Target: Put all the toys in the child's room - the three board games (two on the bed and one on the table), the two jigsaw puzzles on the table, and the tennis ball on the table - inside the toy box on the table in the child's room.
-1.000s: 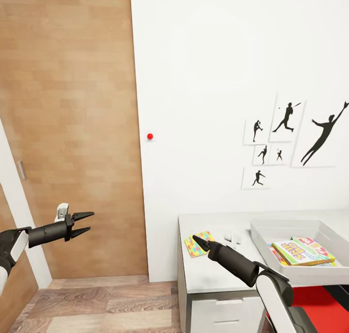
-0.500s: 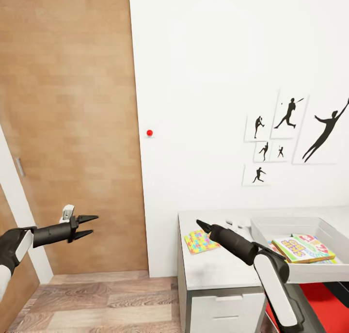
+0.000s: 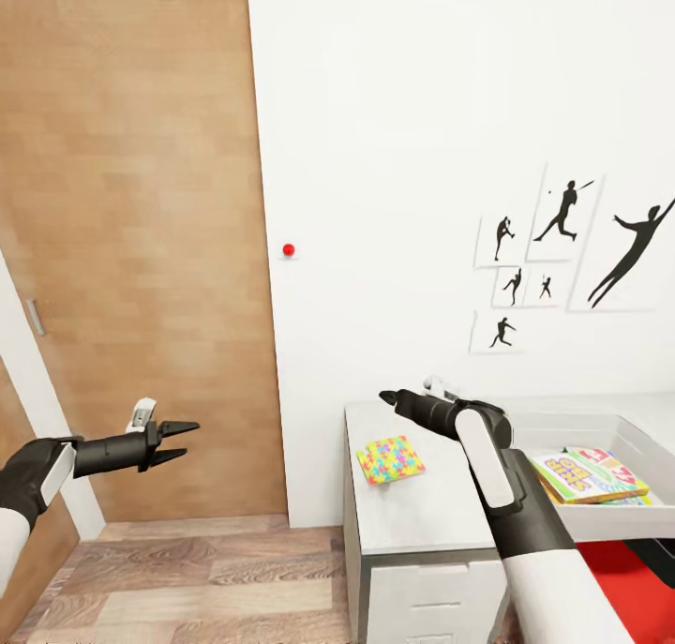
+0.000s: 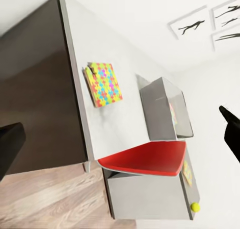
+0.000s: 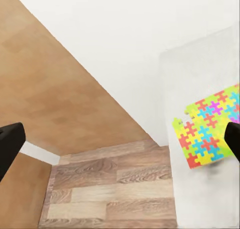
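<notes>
The right gripper [image 3: 386, 398] hovers over the desk [image 3: 412, 522], its fingers spread wide in the wrist view. A jigsaw puzzle [image 3: 391, 459] lies flat on the desk just below and beside it. Further right, the toy box [image 3: 609, 530] holds what look like board games [image 3: 586, 475]. The left gripper [image 3: 184, 441] hangs empty, partly spread, well away by the wooden door [image 3: 131, 241].

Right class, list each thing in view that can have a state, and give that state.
Left claw: open, empty.
Right claw: above table, open.
Jigsaw puzzle: flat on table, outside toy box.
Toy box: holds board games.
Wooden door: closed.
</notes>
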{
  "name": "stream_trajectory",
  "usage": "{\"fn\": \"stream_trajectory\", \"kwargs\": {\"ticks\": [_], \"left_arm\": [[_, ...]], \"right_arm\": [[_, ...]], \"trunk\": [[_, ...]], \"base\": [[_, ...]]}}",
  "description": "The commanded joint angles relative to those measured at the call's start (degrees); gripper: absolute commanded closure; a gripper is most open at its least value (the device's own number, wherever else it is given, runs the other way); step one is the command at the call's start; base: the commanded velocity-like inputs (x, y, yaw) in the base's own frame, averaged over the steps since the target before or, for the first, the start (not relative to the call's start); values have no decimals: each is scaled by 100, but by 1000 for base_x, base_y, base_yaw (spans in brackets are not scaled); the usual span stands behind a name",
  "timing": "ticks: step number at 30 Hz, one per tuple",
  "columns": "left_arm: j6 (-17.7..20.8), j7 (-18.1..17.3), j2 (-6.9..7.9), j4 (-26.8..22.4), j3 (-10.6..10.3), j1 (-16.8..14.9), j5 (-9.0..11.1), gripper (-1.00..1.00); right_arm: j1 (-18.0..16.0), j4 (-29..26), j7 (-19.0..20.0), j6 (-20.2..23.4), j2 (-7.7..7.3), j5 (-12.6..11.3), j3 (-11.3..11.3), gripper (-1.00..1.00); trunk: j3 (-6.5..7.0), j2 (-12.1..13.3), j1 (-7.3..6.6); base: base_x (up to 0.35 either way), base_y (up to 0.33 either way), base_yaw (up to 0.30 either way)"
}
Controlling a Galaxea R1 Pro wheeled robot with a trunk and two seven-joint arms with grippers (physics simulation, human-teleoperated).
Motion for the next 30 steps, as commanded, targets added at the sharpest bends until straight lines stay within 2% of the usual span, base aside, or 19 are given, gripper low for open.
{"fn": "stream_trajectory", "kwargs": {"ticks": [1,5,12,22,30], "left_arm": [[31,-8,1,2,-5,-2,5,-100],[27,-6,4,1,-23,-3,-3,-100],[21,64,6,-1,-30,-10,-6,-100],[-12,657,0,-74,-26,-11,0,-100],[-105,881,-13,-120,-29,-11,3,-100]], "right_arm": [[-124,257,-123,14,19,-48,3,-100],[-289,773,-198,-19,40,-18,4,-100],[-356,1118,-230,-263,26,-18,4,-100],[-383,1587,-238,-414,-49,-5,-20,-100],[-387,1652,-239,-495,-75,-10,-27,-100]], "trunk": [[-13,-6,2],[-50,-6,2],[-116,-6,2],[-209,-6,2],[-284,-6,2]], "base": [[0,0,0],[4,8,0],[66,104,0],[17,22,0],[1,2,0]]}}
